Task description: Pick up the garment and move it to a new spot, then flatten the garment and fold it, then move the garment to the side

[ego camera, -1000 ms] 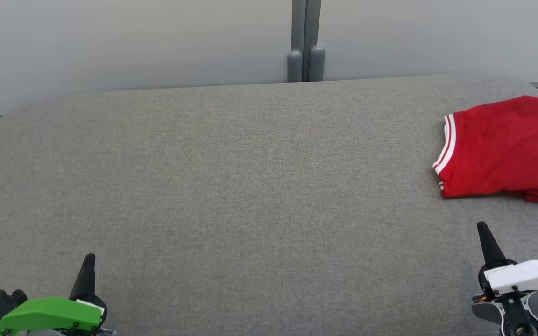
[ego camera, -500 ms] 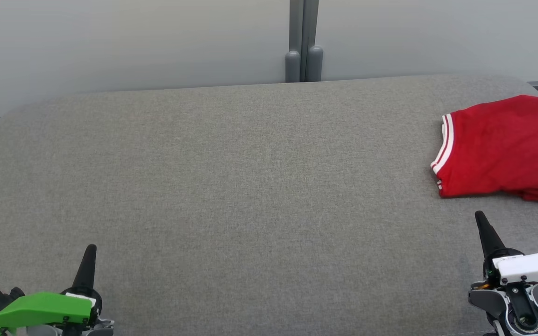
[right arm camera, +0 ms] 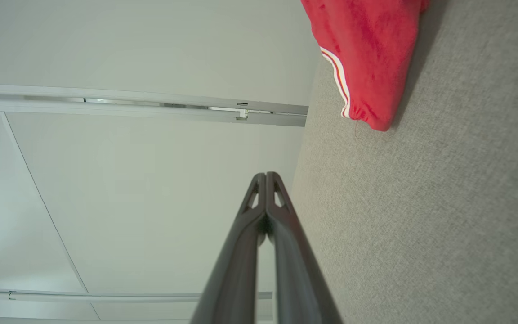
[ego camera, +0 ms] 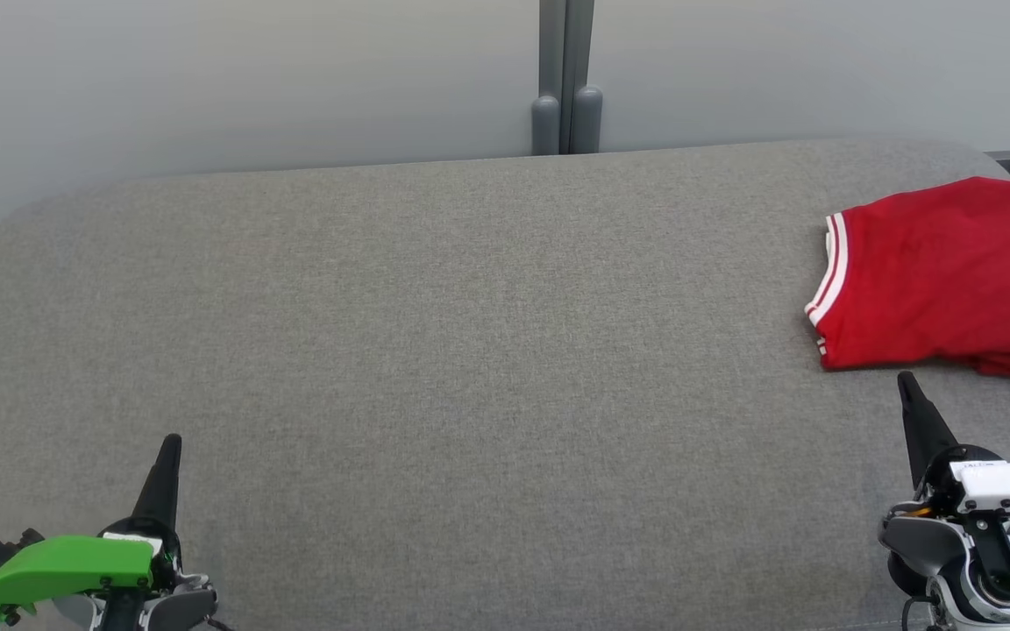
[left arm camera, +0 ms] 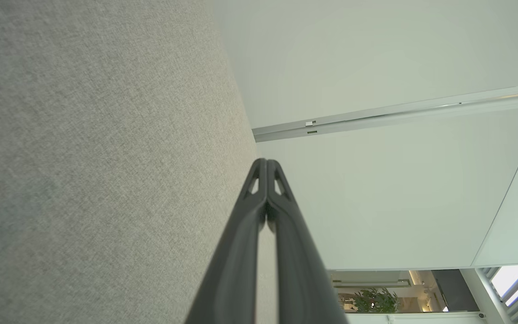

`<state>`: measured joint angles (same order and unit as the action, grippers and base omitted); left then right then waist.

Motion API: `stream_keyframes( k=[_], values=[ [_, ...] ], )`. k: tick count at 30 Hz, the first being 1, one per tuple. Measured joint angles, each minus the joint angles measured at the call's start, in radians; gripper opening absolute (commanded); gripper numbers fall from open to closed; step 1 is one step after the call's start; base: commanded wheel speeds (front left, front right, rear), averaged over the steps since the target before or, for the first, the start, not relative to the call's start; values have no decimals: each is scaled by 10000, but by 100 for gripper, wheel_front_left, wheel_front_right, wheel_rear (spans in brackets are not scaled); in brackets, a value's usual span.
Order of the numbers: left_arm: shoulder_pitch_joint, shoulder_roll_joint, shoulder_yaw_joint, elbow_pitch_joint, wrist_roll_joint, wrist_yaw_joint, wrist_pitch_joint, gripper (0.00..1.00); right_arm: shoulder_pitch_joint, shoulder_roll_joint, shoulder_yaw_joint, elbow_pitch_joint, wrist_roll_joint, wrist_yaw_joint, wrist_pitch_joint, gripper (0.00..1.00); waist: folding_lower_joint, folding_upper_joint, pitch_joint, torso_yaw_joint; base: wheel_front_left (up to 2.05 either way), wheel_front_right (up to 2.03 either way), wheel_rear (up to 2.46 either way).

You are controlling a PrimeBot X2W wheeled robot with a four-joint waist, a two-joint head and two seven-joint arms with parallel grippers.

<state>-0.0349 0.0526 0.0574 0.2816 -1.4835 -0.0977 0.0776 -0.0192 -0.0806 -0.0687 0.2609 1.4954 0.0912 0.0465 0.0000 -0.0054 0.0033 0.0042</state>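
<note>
On the far right of the grey fabric surface [ego camera: 470, 350], the red jersey [ego camera: 943, 272] lies folded, its white-striped trim along the left edge and its right part cut off by the head view's border. Near its near-left corner, apart from the cloth, the right gripper [ego camera: 906, 379] has its fingers pressed together on nothing. At the near left, well apart, the left gripper [ego camera: 170, 441] is likewise pressed together and empty.

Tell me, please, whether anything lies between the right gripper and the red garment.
Nothing visible does. A short stretch of bare grey cushioned surface separates the shut right gripper from the near edge of the garment, which lies at the surface's right end.
</note>
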Motion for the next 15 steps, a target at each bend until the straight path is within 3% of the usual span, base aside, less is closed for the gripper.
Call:
stream_keyframes(
  k=[15],
  values=[
    [-278, -111, 259, 6, -1172, -251, 359, 0, -354, 180, -272, 130, 1356, 232, 336, 0, 0, 0, -8, -41, 0, 0, 0]
  ],
)
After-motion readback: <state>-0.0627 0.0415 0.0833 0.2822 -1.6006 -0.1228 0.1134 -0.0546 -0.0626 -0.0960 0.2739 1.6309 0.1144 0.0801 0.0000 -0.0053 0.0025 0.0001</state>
